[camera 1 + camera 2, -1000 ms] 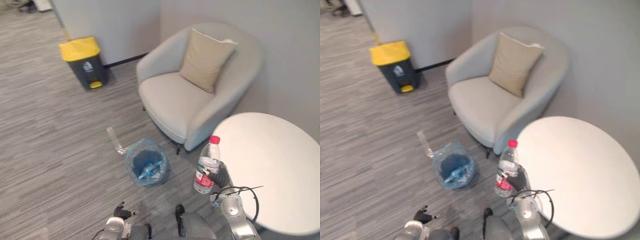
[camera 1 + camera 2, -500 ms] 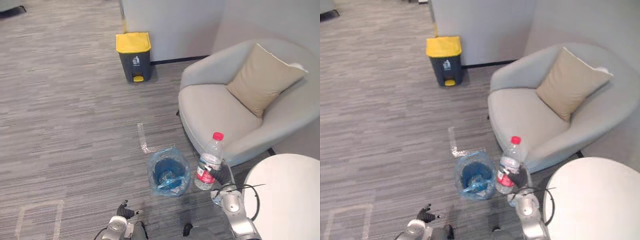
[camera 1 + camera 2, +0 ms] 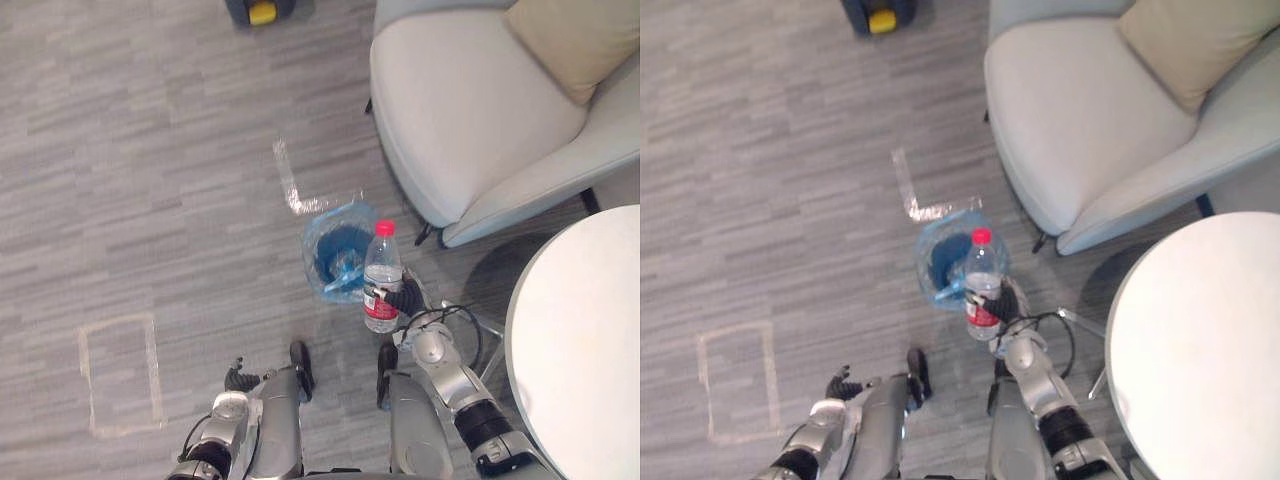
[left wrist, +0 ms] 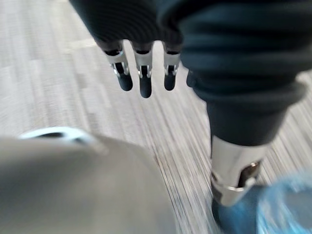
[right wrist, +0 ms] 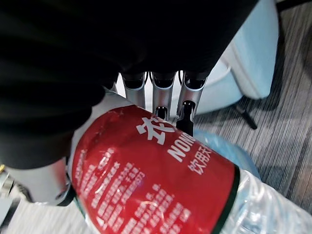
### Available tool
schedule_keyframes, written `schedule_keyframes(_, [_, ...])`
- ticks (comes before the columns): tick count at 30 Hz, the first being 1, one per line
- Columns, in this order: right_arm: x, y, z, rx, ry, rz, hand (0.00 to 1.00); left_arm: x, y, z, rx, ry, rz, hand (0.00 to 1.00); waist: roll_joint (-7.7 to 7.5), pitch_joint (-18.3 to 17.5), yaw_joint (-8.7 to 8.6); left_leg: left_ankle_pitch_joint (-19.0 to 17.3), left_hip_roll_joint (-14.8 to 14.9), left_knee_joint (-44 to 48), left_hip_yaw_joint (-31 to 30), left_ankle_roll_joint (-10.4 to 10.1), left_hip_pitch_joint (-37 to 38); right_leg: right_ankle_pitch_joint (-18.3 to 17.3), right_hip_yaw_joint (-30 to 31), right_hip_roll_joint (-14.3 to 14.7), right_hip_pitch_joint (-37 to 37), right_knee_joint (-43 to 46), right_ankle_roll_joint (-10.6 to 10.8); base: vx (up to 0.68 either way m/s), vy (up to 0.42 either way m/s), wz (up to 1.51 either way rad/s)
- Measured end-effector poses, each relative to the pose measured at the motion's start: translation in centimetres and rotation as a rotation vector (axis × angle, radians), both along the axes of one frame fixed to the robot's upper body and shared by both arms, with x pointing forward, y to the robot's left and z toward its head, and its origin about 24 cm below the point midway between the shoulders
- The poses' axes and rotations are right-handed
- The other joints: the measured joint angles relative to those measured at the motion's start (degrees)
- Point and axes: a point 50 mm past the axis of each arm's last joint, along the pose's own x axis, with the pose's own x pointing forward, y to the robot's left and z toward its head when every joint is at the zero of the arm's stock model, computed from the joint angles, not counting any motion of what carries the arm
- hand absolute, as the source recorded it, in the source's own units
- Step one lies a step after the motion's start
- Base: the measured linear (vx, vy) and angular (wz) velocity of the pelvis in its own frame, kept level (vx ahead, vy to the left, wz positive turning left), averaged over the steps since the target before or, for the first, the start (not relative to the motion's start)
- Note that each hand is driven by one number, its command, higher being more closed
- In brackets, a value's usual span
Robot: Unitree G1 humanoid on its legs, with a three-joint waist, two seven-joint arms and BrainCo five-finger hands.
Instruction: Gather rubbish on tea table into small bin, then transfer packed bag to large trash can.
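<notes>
The small bin (image 3: 322,270), lined with a blue bag (image 3: 345,215), stands on the grey floor (image 3: 150,180) near the middle of the head view. Something pale lies inside it, too small to make out. At the bin's 4 o'clock rim the right hand (image 3: 404,299) holds a water bottle (image 3: 381,285) upright, its fingers (image 5: 161,100) curled round the red label. Whether the bottle hangs over the bin or just beside it I cannot tell. The bottle is clear plastic with a red cap. The large trash can (image 3: 255,10) at 12 o'clock is cut off, with only its dark base and yellow pedal showing. The armchair (image 3: 470,120) at 1 o'clock and the white tea table (image 3: 590,350) at 4 o'clock are both cropped. The left hand (image 4: 142,73) hangs at 7 o'clock, fingers straight, holding nothing.
</notes>
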Motion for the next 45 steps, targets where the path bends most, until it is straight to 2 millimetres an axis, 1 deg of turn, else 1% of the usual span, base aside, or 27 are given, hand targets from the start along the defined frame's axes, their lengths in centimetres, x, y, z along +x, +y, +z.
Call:
schedule_keyframes(2, [0.7, 0.3, 1.1, -0.001, -0.037, 0.001, 1.0, 0.7, -0.2, 0.5, -0.019, -0.032, 0.03, 0.0, -0.02, 0.0, 0.11, 0.2, 0.0, 1.2, -0.3, 0.3, -3.7, -0.3, -0.1, -0.5, -3.7, 1.8, -0.1, -0.13, 0.014, 0.17])
schedule_keyframes(3, [1.5, 0.6, 2.4, -0.004, -0.081, -0.003, 1.0, 1.7, -0.7, 1.1, -0.045, -0.068, 0.058, 0.0, -0.1, 0.2, 0.25, 0.3, 0.0, 2.2, -0.6, 0.7, -7.6, -0.2, -0.3, -0.7, -7.4, 3.0, -0.1, -0.11, 0.014, 0.2])
schedule_keyframes(4, [1.9, 0.7, 3.0, -0.004, -0.101, -0.006, 1.0, 2.2, -0.8, 1.5, -0.054, -0.092, 0.069, 0.0, -0.14, 0.3, 0.34, 0.4, 0.1, 2.7, -0.8, 0.7, -9.2, -0.1, -0.5, -0.8, -8.9, 3.4, -0.3, -0.08, 0.004, 0.21])
schedule_keyframes(6, [2.7, 1.0, 4.5, -0.01, -0.155, -0.008, 1.0, 3.7, -0.9, 2.8, -0.065, -0.162, 0.092, 0.0, -0.66, 0.8, 1.4, 0.7, 0.9, 4.2, -0.8, 0.8, -13.3, -0.1, -1.1, -0.9, -12.8, 5.1, -0.5, -0.07, -0.006, 0.15])
schedule_keyframes(7, [3.2, 1.1, 5.6, -0.016, -0.191, -0.01, 1.0, 4.4, -0.9, 3.4, -0.077, -0.197, 0.104, 0.0, -1.17, 1.1, 1.7, 1.0, 0.9, 4.7, -1.0, 0.9, -15.3, -0.1, -1.4, -1.1, -14.7, 6.0, -0.6, -0.06, -0.009, 0.17])
schedule_keyframes(8, [3.5, 1.1, 6.5, -0.019, -0.223, -0.013, 1.0, 5.0, -1.1, 3.9, -0.09, -0.224, 0.113, 0.0, -1.26, 1.1, 1.78, 1.6, 0.9, 4.9, -1.1, 0.9, -16.9, -0.1, -1.7, -1.4, -16.1, 6.4, -0.6, -0.06, 0.0, 0.24])
schedule_keyframes(10, [4.4, 0.9, 9.0, -0.044, -0.316, -0.032, 1.0, 6.1, -1.6, 5.4, -0.129, -0.303, 0.128, 0.0, -1.67, 1.4, 2.32, 2.3, 0.6, 4.9, -1.0, 1.0, -20.7, -0.1, -2.1, -2.1, -20.0, 7.5, -0.8, -0.04, 0.019, 0.25])
schedule_keyframes(12, [4.9, 0.8, 10.6, -0.051, -0.366, -0.042, 1.0, 6.7, -2.3, 6.4, -0.154, -0.361, 0.137, 0.0, -1.72, 1.5, 2.83, 3.1, 0.2, 4.9, -1.2, 1.3, -22.9, -0.1, -2.3, -2.7, -22.2, 8.3, -0.9, -0.01, 0.027, 0.23])
schedule_keyframes(15, [5.6, 0.0, 13.0, -0.065, -0.442, -0.073, 1.0, 6.8, -2.6, 7.4, -0.174, -0.433, 0.134, 0.0, -1.84, 1.5, 3.16, 3.7, -0.6, 4.9, -2.2, 1.4, -25.5, -0.4, -3.3, -3.7, -24.6, 9.8, -1.2, 0.03, 0.02, 0.32])
schedule_keyframes(17, [5.5, -1.0, 15.5, -0.053, -0.535, -0.108, 1.0, 6.6, -2.9, 8.1, -0.177, -0.481, 0.116, 0.0, -1.92, 1.6, 3.63, 3.9, -1.6, 5.0, -2.3, 1.4, -27.4, -1.2, -3.4, -4.8, -26.9, 11.6, -1.4, 0.04, 0.008, 0.3])
schedule_keyframes(20, [5.4, -2.0, 18.3, -0.031, -0.636, -0.145, 1.0, 6.6, -2.7, 9.0, -0.178, -0.529, 0.111, 0.0, -1.93, 1.6, 4.34, 4.2, -2.0, 4.9, -2.2, 1.6, -30.2, -1.4, -3.4, -5.6, -30.0, 12.7, -1.5, 0.04, -0.005, 0.16])
schedule_keyframes(22, [5.5, -2.5, 18.7, -0.035, -0.649, -0.165, 1.0, 6.6, -2.8, 9.2, -0.18, -0.544, 0.106, 0.0, -1.93, 1.6, 4.78, 4.3, -2.1, 4.9, -2.1, 1.6, -30.7, -1.4, -3.4, -5.8, -30.7, 13.0, -1.5, 0.04, -0.006, 0.07])
schedule_keyframes(27, [5.5, -3.3, 18.9, -0.041, -0.655, -0.184, 1.0, 6.5, -3.2, 9.7, -0.191, -0.576, 0.06, 0.0, -2.1, 1.4, 4.8, 4.5, -2.2, 4.8, -0.6, 1.9, -31.8, -1.7, -3.4, -6.7, -32.3, 13.8, -1.6, 0.03, -0.005, 0.07])
schedule_keyframes(28, [5.5, -3.3, 19.0, -0.041, -0.654, -0.185, 0.0, 6.5, -3.2, 9.8, -0.196, -0.583, 0.063, 0.0, -2.19, 1.3, 4.8, 4.5, -2.2, 4.9, -0.5, 1.9, -32.3, -1.7, -3.3, -6.7, -32.8, 14.0, -1.6, 0.01, -0.011, 0.06])
schedule_keyframes(33, [6.6, -4.0, 17.4, -0.065, -0.572, -0.22, 0.0, 6.7, -3.2, 10.5, -0.215, -0.624, 0.057, 0.0, -2.2, 1.3, 4.76, 5.3, -2.2, 5.2, -0.9, 2.0, -34.3, -2.0, -3.5, -6.7, -34.9, 15.1, -2.0, 0.0, -0.022, 0.07])
schedule_keyframes(36, [6.5, -4.0, 16.9, -0.066, -0.554, -0.22, 0.0, 6.6, -3.1, 10.6, -0.226, -0.628, 0.06, 0.0, -2.2, 1.3, 4.61, 5.3, -2.0, 5.8, -0.9, 2.0, -34.5, -2.8, -3.5, -6.7, -34.9, 15.7, -1.8, -0.03, -0.038, 0.01])
schedule_keyframes(37, [6.5, -4.1, 16.7, -0.067, -0.551, -0.221, 0.0, 6.5, -3.1, 10.6, -0.227, -0.633, 0.06, 0.0, -2.21, 1.3, 4.28, 5.3, -2.0, 5.8, -0.9, 1.9, -34.5, -3.1, -3.4, -6.7, -35.0, 15.9, -1.8, -0.05, -0.033, 0.03])
schedule_keyframes(42, [6.4, -4.2, 16.1, -0.075, -0.531, -0.219, 0.0, 6.5, -3.0, 11.0, -0.225, -0.65, 0.058, 0.0, -2.53, 0.7, 4.08, 5.5, -1.6, 5.9, -0.7, 1.7, -36.3, -3.2, -3.3, -6.5, -37.0, 16.4, -2.0, -0.06, -0.026, 0.01])
schedule_keyframes(45, [6.3, -4.3, 15.0, -0.101, -0.497, -0.211, 0.0, 6.5, -2.9, 11.0, -0.231, -0.65, 0.062, 0.0, -2.54, 0.7, 4.07, 5.6, -1.3, 6.7, -0.7, 1.7, -36.3, -3.4, -3.3, -6.5, -37.1, 17.2, -2.2, -0.04, -0.02, -0.01])
